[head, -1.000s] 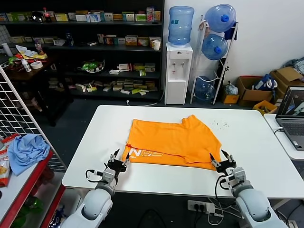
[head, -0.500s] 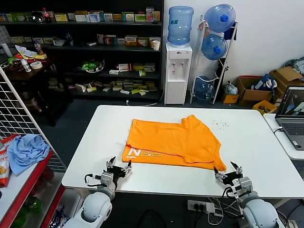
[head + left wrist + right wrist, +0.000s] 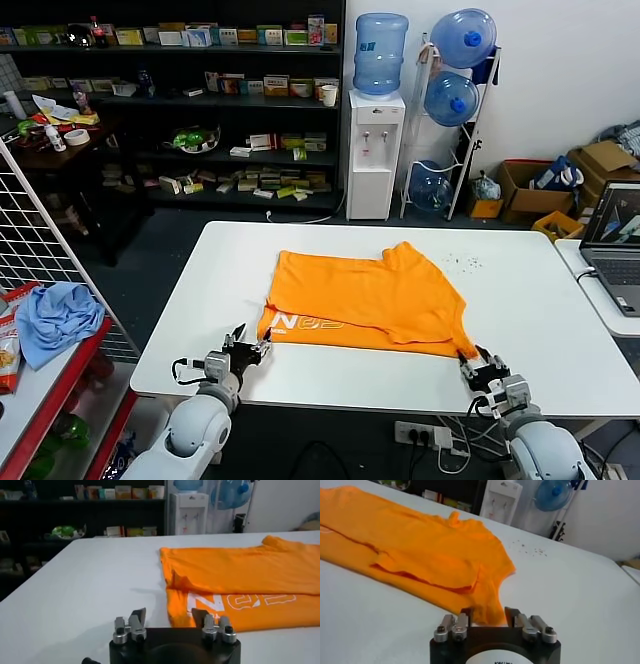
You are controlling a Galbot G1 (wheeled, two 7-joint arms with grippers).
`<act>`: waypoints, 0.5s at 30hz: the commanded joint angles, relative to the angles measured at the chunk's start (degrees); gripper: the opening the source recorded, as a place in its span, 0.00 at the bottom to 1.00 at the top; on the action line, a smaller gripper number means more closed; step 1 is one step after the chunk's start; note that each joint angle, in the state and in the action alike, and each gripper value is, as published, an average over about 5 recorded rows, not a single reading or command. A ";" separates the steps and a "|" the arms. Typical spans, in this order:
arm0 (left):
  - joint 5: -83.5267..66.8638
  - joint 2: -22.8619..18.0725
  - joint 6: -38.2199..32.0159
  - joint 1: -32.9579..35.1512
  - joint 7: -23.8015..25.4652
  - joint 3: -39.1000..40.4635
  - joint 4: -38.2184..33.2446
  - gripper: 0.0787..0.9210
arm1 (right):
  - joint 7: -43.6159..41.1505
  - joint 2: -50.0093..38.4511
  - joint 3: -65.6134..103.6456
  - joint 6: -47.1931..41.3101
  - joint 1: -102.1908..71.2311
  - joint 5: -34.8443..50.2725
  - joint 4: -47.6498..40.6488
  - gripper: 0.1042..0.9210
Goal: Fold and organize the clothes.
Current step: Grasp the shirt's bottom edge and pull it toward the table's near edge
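Observation:
The orange T-shirt lies partly folded on the white table, its white lettering on the near left strip. My left gripper sits low at the shirt's near left corner. Its jaws are open, with the corner of the T-shirt lying between the fingers. My right gripper is at the near right corner. In the right wrist view the gripper has narrowed jaws astride a tongue of the T-shirt, and a sliver of table shows beside one finger.
A light blue cloth lies on a red rack beside a wire grid at the left. A laptop stands on a second table at the right. Both grippers are close to the table's near edge.
Both grippers drew back toward the near edge, then the left one edged forward again. The right jaws have narrowed round the shirt's corner, which now reaches farther toward the near right.

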 commanded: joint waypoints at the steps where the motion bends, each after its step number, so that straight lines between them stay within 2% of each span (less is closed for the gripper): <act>1: -2.12 0.09 0.53 -0.03 0.41 -0.18 -0.30 0.57 | 0.10 -0.03 0.09 -0.21 -0.10 0.05 -0.22 0.27; 7: -2.31 0.89 1.25 1.87 0.58 -0.24 -2.56 0.37 | 0.97 -0.57 0.42 -1.23 -1.75 0.33 1.62 0.07; 9: -3.08 1.24 2.05 2.73 0.60 -0.43 -4.05 0.30 | 1.37 -1.01 0.60 -1.68 -2.83 0.51 3.18 0.03; 15: -4.43 0.03 2.69 3.88 0.14 -1.27 -5.87 0.10 | 1.81 -1.30 0.99 -1.84 -4.55 0.32 4.64 0.03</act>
